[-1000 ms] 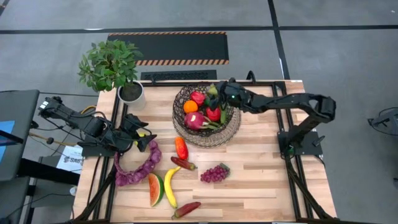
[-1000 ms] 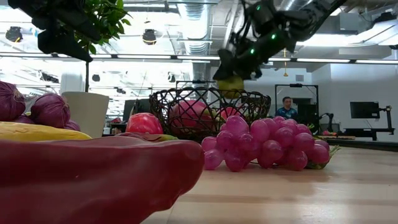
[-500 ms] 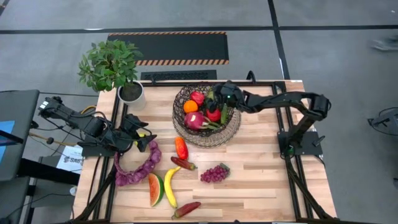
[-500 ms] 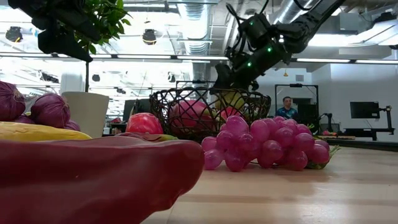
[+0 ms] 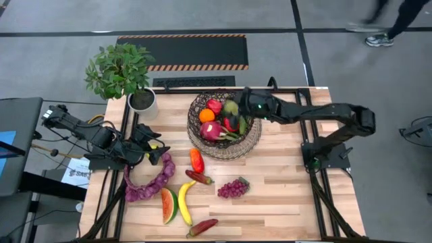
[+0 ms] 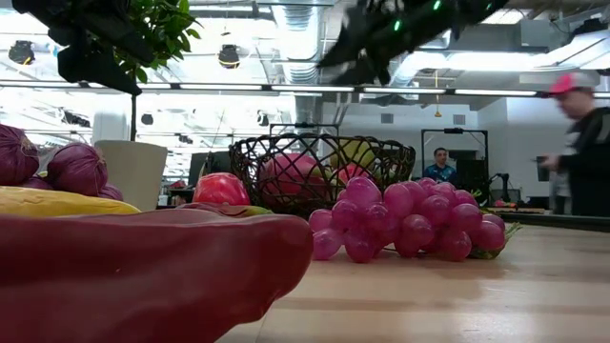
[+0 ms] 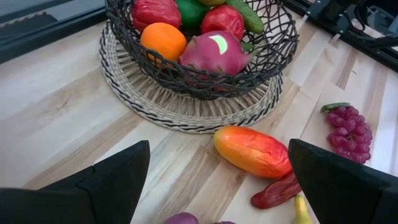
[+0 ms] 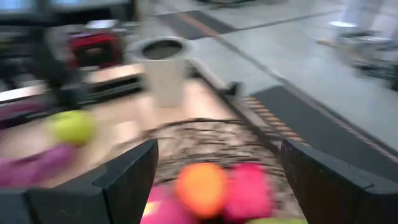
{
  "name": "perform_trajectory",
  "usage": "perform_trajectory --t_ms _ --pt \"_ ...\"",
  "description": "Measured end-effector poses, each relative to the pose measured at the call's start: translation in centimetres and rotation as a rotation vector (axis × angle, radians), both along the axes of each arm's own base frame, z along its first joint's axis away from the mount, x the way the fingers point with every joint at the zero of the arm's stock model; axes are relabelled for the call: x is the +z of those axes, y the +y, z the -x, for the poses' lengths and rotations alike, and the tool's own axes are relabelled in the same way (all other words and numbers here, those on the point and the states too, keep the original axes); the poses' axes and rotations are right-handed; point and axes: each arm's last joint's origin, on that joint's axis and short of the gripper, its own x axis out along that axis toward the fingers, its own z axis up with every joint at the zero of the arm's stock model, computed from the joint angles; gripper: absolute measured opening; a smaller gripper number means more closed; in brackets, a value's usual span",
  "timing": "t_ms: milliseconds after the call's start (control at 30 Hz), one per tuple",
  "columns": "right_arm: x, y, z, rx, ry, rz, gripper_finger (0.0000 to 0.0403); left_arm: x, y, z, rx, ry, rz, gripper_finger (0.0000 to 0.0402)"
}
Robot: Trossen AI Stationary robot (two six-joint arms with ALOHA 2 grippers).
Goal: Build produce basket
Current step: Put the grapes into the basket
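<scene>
The dark wire basket (image 5: 224, 128) on its wicker base stands at the table's far middle. In it lie an orange (image 5: 206, 115), red peppers (image 5: 214, 105), a pink dragon fruit (image 7: 214, 53) and a yellow-green fruit (image 5: 231, 106). My right gripper (image 5: 246, 102) hangs open and empty above the basket's far right rim, its fingers wide apart in its wrist view (image 8: 216, 155). My left gripper (image 5: 158, 152) waits open at the table's left, by the purple string (image 5: 148, 179). Grapes (image 5: 233, 187), banana (image 5: 183, 201), watermelon slice (image 5: 169, 206) and peppers (image 5: 196, 160) lie on the table.
A potted plant in a white pot (image 5: 142, 101) stands at the far left corner. A green apple (image 8: 73, 126) lies beside the left gripper. A person (image 6: 581, 143) walks past beyond the table's far right. Bare wood lies right of the grapes.
My right gripper came down onto the basket's far right side with the yellow-green fruit, opened and let it go. The fruit now lies in the basket. The gripper has since risen.
</scene>
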Motion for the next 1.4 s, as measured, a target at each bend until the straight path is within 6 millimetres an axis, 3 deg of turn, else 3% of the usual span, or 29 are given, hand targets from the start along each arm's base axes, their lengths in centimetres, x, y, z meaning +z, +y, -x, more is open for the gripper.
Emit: perform_trajectory --t_ms 200,333,400,500,667,800,967,1400 --pt "1.9 7.1 0.8 0.248 0.002 -0.077 0.0358 0.0 -0.1 0.0 -0.016 0.008 0.016 0.0368" --pt "1.5 12.8 1.3 0.397 0.051 -0.190 0.0358 0.0 -0.1 0.0 -0.016 0.007 0.016 0.0368" --pt "0.5 15.9 1.5 0.432 0.104 -0.228 0.0358 0.0 -0.1 0.0 -0.019 0.009 0.012 0.0368" --pt "-2.6 20.0 1.7 0.420 0.207 -0.235 0.0358 0.0 0.0 0.0 -0.017 0.007 0.003 0.0368" --pt "-7.2 24.6 0.9 0.385 0.259 -0.191 0.0358 0.0 0.0 0.0 -0.012 0.003 -0.004 0.0368" --pt "-11.1 26.2 -0.3 0.398 0.306 -0.160 0.0358 0.0 0.0 0.0 -0.010 0.003 -0.006 0.0368" --pt "-14.9 25.8 -1.4 0.341 0.373 -0.178 0.0350 0.0 0.0 0.0 -0.006 0.001 -0.010 0.0368" --pt "-17.1 25.6 -0.4 0.275 0.539 -0.216 0.0327 0.0 0.0 0.0 -0.007 0.004 -0.027 0.0368"
